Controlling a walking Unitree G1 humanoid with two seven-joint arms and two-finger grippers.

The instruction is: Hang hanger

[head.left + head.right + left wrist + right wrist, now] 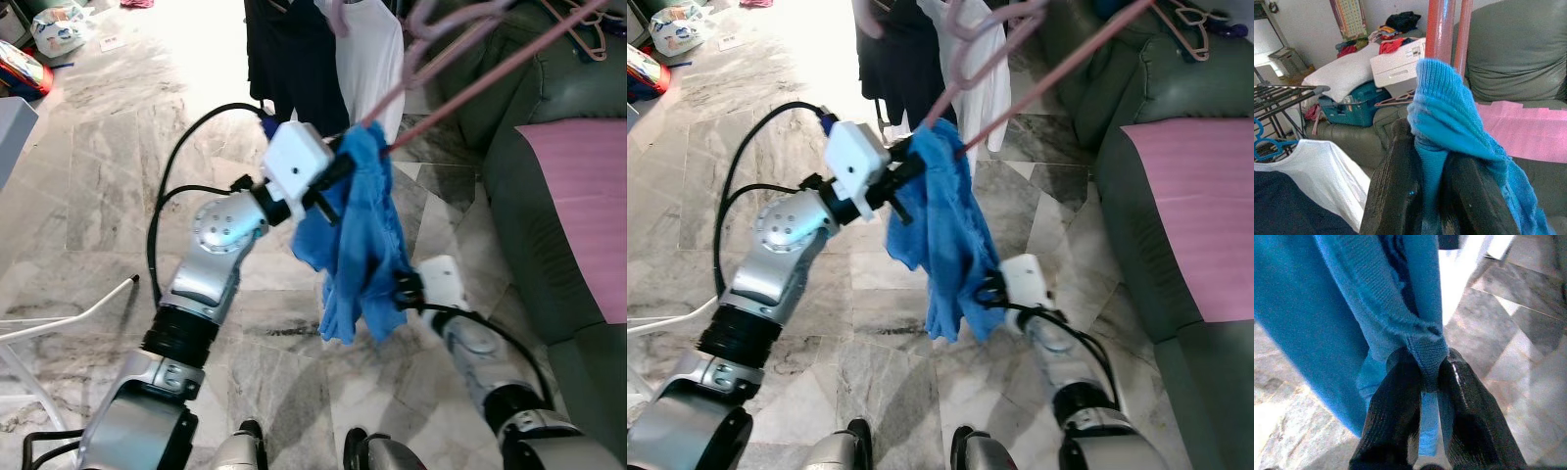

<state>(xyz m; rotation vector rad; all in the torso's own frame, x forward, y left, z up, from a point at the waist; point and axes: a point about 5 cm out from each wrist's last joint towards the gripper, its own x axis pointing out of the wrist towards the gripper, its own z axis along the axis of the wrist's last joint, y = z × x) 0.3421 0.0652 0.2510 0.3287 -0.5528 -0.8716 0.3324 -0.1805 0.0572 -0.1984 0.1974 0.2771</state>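
Both pairs of fingers [1400, 196] [1396, 421] clamped on one blue garment [358, 235] (one pink hanger [470, 83]).

Pink hanger [470, 83] hook cut off at top edge; only its end hidden under blue garment [358, 235].

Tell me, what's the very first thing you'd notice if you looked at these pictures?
The bright blue garment dangling in the middle, over the marble floor, draped on the end of a pink hanger. The left gripper pinches its top by the hanger, and the right gripper pinches a lower hem. Behind hang a dark garment and a white shirt, with a green sofa on the right.
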